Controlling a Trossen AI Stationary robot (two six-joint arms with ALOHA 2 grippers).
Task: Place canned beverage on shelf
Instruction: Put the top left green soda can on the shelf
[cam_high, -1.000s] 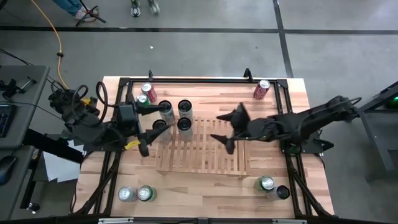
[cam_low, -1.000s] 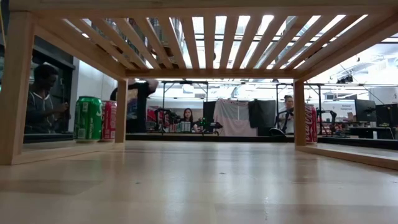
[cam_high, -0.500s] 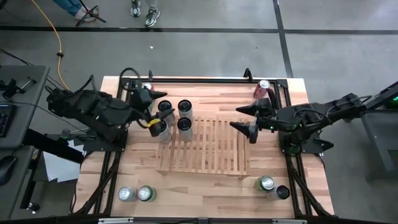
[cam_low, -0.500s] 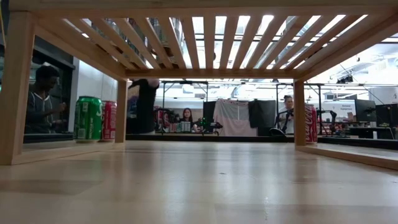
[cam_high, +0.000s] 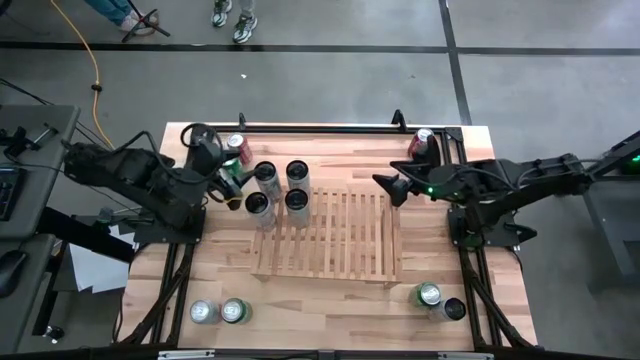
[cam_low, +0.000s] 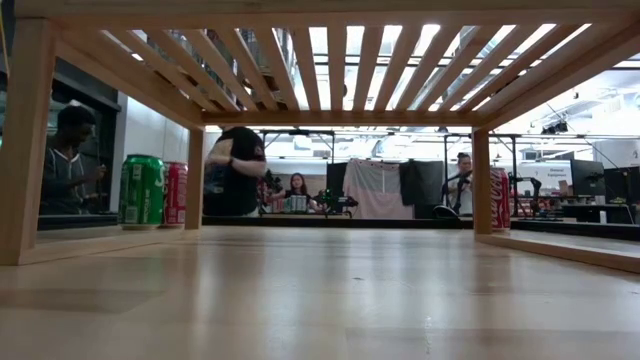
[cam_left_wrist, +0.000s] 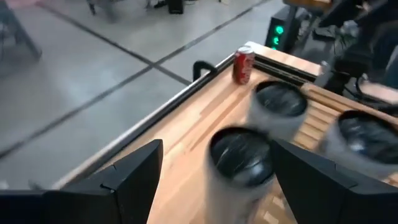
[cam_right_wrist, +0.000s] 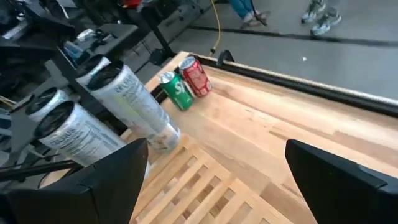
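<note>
**Ana:** What does the overhead view show?

**Ben:** A slatted light-wood shelf (cam_high: 325, 235) stands in the middle of the table (cam_high: 330, 315). Four tall silver cans (cam_high: 298, 176) cluster at its far-left corner: all four on the slats. A green can (cam_high: 231, 166) and a red can (cam_high: 239, 147) stand near the table's far-left corner, another red can (cam_high: 422, 141) at the far-right, and two pairs of cans wait along the near edge.

**Ana:** And the arms?

**Ben:** The left gripper (cam_high: 228, 181) hovers just beside the silver cluster, fingers spread and empty; its wrist camera looks down on a dark can top (cam_left_wrist: 239, 149) between them. The right gripper (cam_high: 392, 189) hangs near the shelf's far-right corner, jaws wide apart, holding nothing.

**Ana:** How would a can handle?

**Ben:** Likely rigid if full, moderately heavy, with smooth, slippery walls that dent under hard pressure. Being tall and slim, the silver ones probably tip easily. A grip across the middle of the body, jaws level, seems safest, set down squarely so the base bridges the slat gaps.
</note>
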